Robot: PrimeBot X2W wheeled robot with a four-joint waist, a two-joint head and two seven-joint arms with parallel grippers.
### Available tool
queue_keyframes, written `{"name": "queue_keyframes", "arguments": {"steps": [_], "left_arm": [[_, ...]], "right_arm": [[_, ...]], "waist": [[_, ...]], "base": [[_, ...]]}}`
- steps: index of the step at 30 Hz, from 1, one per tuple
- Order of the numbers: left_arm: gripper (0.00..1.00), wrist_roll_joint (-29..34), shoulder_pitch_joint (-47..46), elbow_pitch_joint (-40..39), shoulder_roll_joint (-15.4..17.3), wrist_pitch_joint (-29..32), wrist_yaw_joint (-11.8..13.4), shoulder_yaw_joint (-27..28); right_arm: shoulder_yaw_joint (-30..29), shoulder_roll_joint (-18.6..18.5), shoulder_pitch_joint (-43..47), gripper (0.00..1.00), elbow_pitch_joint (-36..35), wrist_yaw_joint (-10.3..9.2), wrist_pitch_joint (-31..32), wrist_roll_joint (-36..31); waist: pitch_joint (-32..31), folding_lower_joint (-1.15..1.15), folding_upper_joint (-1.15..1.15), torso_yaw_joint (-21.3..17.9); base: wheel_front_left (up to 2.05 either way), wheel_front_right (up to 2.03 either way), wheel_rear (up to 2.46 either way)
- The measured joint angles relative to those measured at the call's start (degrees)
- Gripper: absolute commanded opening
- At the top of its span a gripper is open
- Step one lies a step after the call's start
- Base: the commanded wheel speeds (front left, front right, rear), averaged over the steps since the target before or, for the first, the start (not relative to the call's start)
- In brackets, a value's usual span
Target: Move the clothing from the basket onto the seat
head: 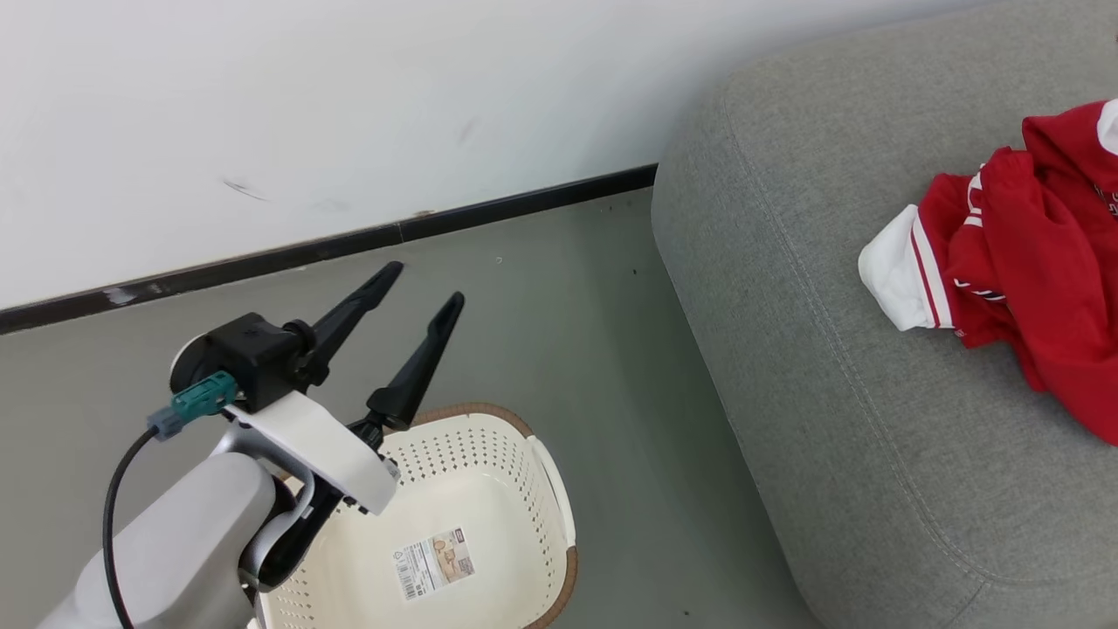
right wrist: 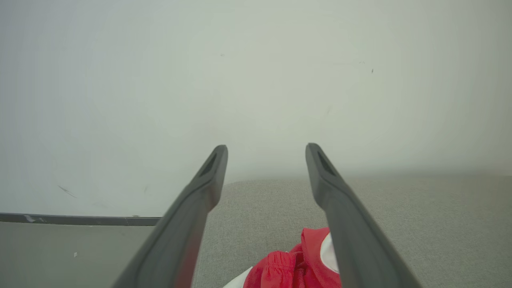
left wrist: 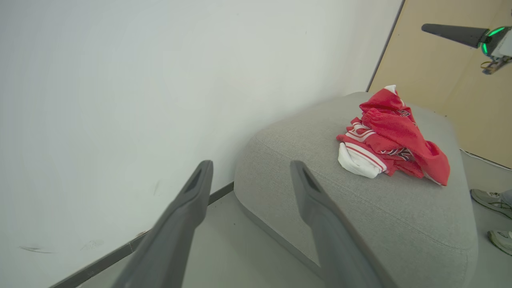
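On the rounded grey woven seat [head: 830, 393] lies crumpled red clothing [head: 1039, 271]; both pairs of tapered jaws gape empty.

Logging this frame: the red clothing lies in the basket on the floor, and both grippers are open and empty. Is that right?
Not quite. The clothing lies on the sofa, not in the basket; the head view shows it. The rest holds: the basket stands on the floor, and the left gripper and right gripper are open and empty.
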Motion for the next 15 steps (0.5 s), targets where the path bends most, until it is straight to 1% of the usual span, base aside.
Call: {"name": "queue_keyframes", "arguments": {"steps": [6, 9, 15], "left_arm": [[1.00, -0.8, 2.6, 0.9, 1.6, -0.6, 1.9, 3.7], [1.00, -1.8, 4.1, 1.2, 1.8, -0.6, 3.0, 5.4], [1.00, -2.4, 7.6, 1.8, 2.5, -1.0, 5.4, 8.6]], "right_arm": [[2.5, 0.5, 2.1, 1.00, -3.2, 0.00, -1.1, 0.8], [3.4, 1.0, 2.6, 1.00, -4.9, 0.00, -1.6, 1.4], [7.2, 1.2, 5.9, 1.00, -8.7, 0.00, -2.5, 1.3]], "waist": [[-2.7, 0.00, 0.00, 1.5], [-4.1, 0.00, 0.00, 2.4], [-6.6, 0.00, 0.00, 4.4]], "base": [[0.00, 0.00, 0.00], [0.00, 0.00, 0.00], [0.00, 0.00, 0.00]]}}
